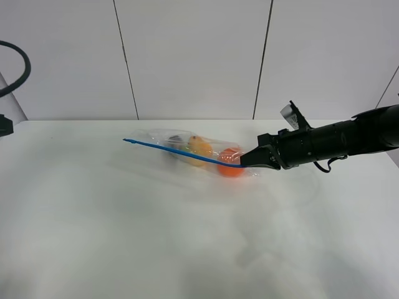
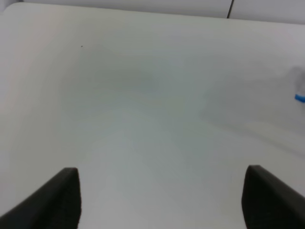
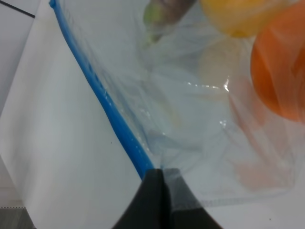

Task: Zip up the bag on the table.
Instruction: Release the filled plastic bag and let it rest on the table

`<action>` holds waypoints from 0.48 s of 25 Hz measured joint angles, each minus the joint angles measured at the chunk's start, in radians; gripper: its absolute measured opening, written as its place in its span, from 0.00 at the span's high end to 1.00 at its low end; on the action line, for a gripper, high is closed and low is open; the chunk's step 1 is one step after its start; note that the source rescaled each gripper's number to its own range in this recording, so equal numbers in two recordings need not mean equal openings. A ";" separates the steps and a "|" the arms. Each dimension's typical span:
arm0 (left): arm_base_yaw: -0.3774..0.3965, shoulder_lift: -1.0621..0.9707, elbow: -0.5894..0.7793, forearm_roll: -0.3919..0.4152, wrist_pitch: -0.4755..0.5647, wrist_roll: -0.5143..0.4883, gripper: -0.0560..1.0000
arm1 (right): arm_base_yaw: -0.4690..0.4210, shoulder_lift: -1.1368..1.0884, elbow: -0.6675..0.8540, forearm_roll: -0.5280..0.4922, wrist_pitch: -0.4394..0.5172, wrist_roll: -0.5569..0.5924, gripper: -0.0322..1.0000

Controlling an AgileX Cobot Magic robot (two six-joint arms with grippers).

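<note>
Exterior high: the bag (image 1: pixel 156 138) holds orange (image 1: pixel 230 163), pear (image 1: pixel 201 147) and eggplant (image 1: pixel 176 139).

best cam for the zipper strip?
Right wrist: the zipper strip runs close-up across the frame into the shut right gripper. Exterior high shows the whole zipper strip, small. Left wrist catches only a blue sliver at the edge.

Ahead of me stands a white wall (image 1: pixel 193 56) with dark seams (image 1: pixel 125 59); far left, a black cable (image 1: pixel 27 67) curves.

1 bag (image 1: pixel 187 149), 1 table (image 1: pixel 187 243)
</note>
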 joint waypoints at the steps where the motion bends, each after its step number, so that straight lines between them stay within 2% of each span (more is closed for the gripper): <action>1: 0.000 -0.032 0.013 0.000 0.007 -0.001 0.00 | 0.000 0.000 0.000 0.000 0.000 0.000 0.97; 12: 0.000 -0.335 0.097 0.000 0.157 -0.031 0.00 | 0.000 0.000 0.000 0.000 -0.001 0.000 0.97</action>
